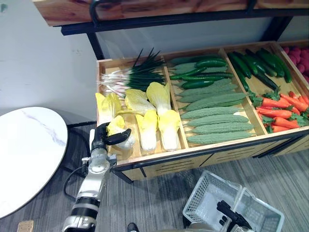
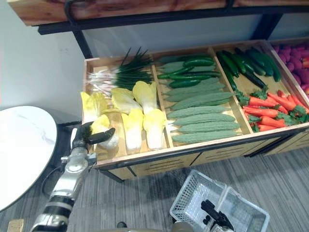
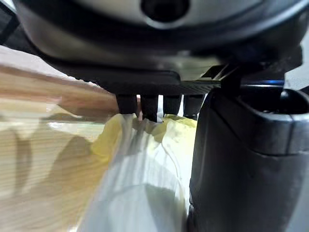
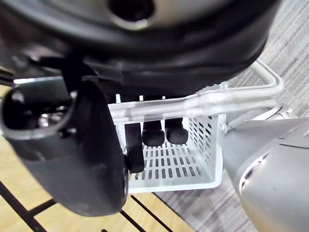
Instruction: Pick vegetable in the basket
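Cabbage (image 1: 116, 124): probably light, soft-leaved, easily bruised; grasp firmer stem end. Left hand (image 1: 102, 137) curls around it; right hand (image 1: 228, 212) grips basket (image 1: 203, 193) handle.

Bright, even light floods the vegetable shelf (image 1: 145, 158) and puts a pale sheen on the round white desk (image 1: 29, 145). The floor (image 1: 145, 203) under the shelf lies in shadow; the left hand (image 3: 159, 58) shades the cabbage (image 3: 140, 183) beneath it.

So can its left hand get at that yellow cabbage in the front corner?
Seemingly yes: the left hand is right at the cabbage, with its thumb across it and nothing in between.
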Available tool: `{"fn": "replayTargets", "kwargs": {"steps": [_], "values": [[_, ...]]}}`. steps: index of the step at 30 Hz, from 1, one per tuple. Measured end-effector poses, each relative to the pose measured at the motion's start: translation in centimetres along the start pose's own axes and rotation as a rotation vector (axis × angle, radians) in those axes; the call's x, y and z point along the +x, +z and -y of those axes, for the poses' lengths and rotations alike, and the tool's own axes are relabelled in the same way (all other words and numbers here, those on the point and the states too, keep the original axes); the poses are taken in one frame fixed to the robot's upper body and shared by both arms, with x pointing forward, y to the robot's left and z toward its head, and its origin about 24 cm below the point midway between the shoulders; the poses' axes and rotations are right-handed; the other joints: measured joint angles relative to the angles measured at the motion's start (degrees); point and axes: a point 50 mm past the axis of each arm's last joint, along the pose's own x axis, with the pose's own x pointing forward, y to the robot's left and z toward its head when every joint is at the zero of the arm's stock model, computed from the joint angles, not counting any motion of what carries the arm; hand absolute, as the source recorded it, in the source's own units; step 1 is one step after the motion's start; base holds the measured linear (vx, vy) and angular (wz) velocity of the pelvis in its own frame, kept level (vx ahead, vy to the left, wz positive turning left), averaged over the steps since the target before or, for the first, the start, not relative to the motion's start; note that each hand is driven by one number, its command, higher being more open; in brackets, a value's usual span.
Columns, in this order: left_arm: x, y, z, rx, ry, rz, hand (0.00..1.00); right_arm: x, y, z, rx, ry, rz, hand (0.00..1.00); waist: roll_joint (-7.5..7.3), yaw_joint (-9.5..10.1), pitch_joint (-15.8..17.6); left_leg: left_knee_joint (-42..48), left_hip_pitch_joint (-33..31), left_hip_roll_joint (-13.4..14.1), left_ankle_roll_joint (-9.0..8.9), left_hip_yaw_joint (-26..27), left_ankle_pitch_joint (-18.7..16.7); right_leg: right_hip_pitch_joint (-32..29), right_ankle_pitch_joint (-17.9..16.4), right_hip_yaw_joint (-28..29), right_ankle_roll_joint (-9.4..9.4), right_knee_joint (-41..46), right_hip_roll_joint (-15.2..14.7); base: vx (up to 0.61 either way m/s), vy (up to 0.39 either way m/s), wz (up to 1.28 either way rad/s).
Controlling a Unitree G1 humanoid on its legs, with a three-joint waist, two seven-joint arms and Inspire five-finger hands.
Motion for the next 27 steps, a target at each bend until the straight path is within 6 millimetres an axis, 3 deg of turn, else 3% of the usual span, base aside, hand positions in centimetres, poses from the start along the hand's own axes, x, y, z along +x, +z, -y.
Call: {"fn": "replayTargets", "kwargs": {"steps": [4,10,13,21,25,26,27], "values": [[-0.1,1.1,-1.2,-0.063,0.008,0.026,0.0,-0.6,-0.8,1.7,0.095,-0.058,-0.007,0.0,0.12,0.82,-1.39,-0.01,1.29,0.0,0.0,0.05,-0.02,1.37,-0.17,-0.08,-0.07,0.0,0.01,-0.04,-0.004,0.0],[-0.8,2.6,-1.6,-0.194,-0.059,0.074,0.0,-1.6,-2.8,4.1,0.181,-0.14,-0.047,0.0,0.12,1.97,-4.18,-0.06,0.84,-0.04,0.21,0.07,-0.27,1.26,-0.32,0.07,-0.16,0.0,0.07,-0.08,-0.013,0.0],[-1.1,3.3,-1.0,-0.283,-0.173,0.093,0.0,-2.2,-4.1,5.2,0.222,-0.178,-0.066,0.0,-0.14,2.81,-5.15,-0.06,0.77,-0.1,0.21,0.06,-0.26,1.25,-0.3,0.17,-0.16,0.02,0.19,0.0,0.0,0.0],[-1.8,3.3,0.5,-0.503,-0.4,0.074,0.0,-2.0,-4.7,4.3,0.223,-0.148,-0.079,0.0,-1.32,2.88,-6.13,-0.04,0.34,-0.17,0.2,0.42,-0.27,0.58,-0.29,0.68,-0.18,0.03,0.27,0.0,-0.004,-0.01],[-2.8,1.5,1.0,-0.545,-0.455,0.013,0.0,-1.9,-4.5,4.2,0.203,-0.139,-0.08,0.0,-1.0,2.69,-6.59,-0.04,0.65,-0.19,0.29,0.69,-0.41,0.62,-0.3,0.78,-0.21,0.04,0.28,-0.02,-0.015,-0.05],[-4.3,-1.0,1.7,-0.569,-0.506,-0.087,0.0,-1.9,-4.3,4.1,0.184,-0.13,-0.086,0.0,-1.1,2.51,-6.75,-0.04,1.18,-0.25,0.37,0.69,-0.45,0.65,-0.33,0.68,-0.25,0.28,0.19,-0.04,-0.022,-0.02],[-4.4,-1.2,1.6,-0.576,-0.505,-0.097,0.0,-1.9,-4.3,4.1,0.182,-0.13,-0.087,0.0,-1.15,2.51,-6.88,-0.05,1.19,-0.26,0.37,0.68,-0.45,0.65,-0.33,0.62,-0.25,0.3,0.17,-0.04,-0.016,-0.01]]}}
